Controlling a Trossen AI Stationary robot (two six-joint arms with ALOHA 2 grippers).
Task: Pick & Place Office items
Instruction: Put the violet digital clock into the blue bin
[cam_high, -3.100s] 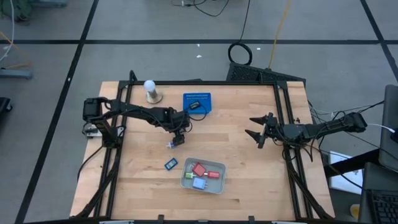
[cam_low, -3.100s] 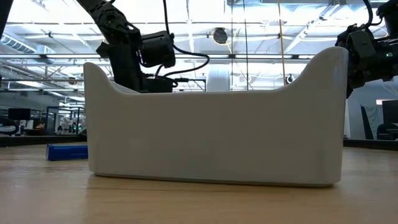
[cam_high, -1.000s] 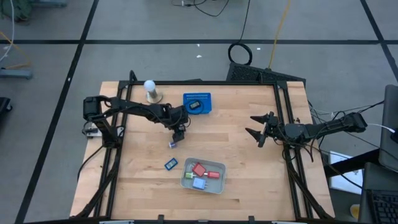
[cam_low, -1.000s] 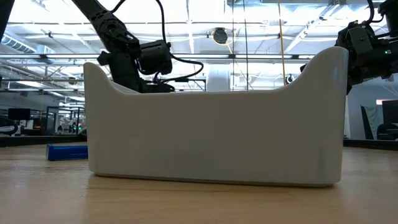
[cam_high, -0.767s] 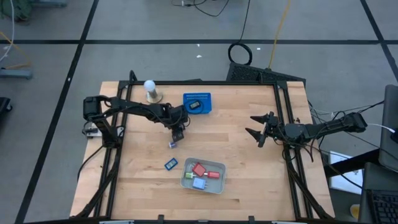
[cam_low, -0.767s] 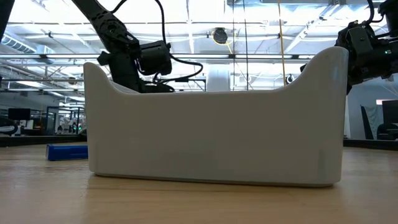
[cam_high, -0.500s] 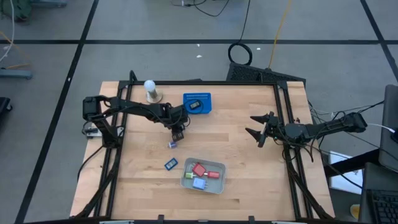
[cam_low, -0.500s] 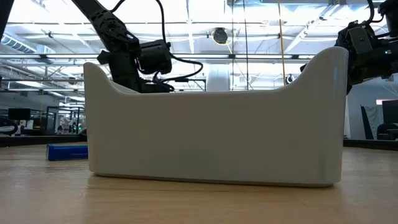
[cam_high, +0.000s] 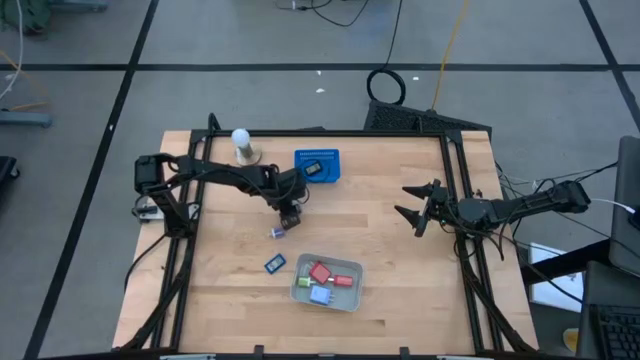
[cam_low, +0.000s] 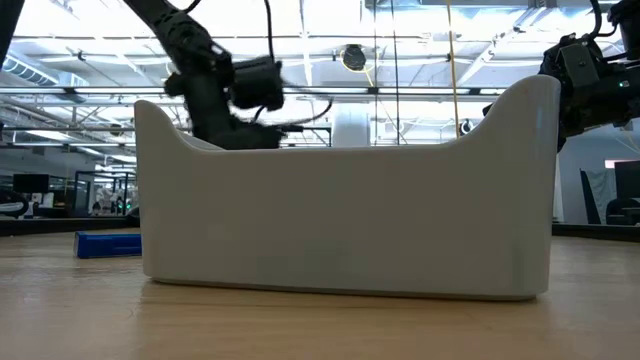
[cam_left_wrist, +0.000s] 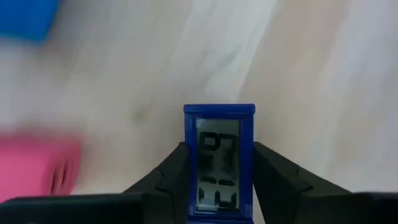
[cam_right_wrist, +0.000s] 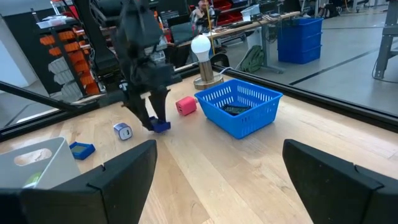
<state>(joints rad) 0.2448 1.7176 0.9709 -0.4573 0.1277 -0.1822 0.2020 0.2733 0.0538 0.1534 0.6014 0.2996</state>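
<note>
The left pincer (cam_high: 289, 214) is clenched on a small blue digital clock (cam_left_wrist: 218, 160), a blocky piece with an LCD face, held across its narrow sides with most of the body standing clear above the fingertips (cam_left_wrist: 177, 171). From the right wrist camera the same blue piece (cam_right_wrist: 161, 126) sits at the fingertip ends, low over the wood near the middle of the surface (cam_high: 380, 215), toward its left half; I cannot tell whether it has cleared the wood.

The step in hand looks like the lift and carry to the white tray (cam_high: 326, 285), which sits near the front edge and already holds red, green and blue pieces. The grip is shallow and the plastic sides likely slick, so a straight, unhurried rise before any sideways travel should keep the clock from pivoting. The path toward the tray passes over a small silvery-blue item (cam_high: 277, 233) just in front of the pincer and a dark blue piece (cam_high: 274, 264) nearer the tray; carry high enough to miss both. Let go low inside the tray walls, over a free spot.

A pink block (cam_right_wrist: 185, 106) lies beside the blue perforated basket (cam_right_wrist: 240, 104), apart from the grasp. The right pincer (cam_high: 412, 213) waits with fingers spread near the right edge.
</note>
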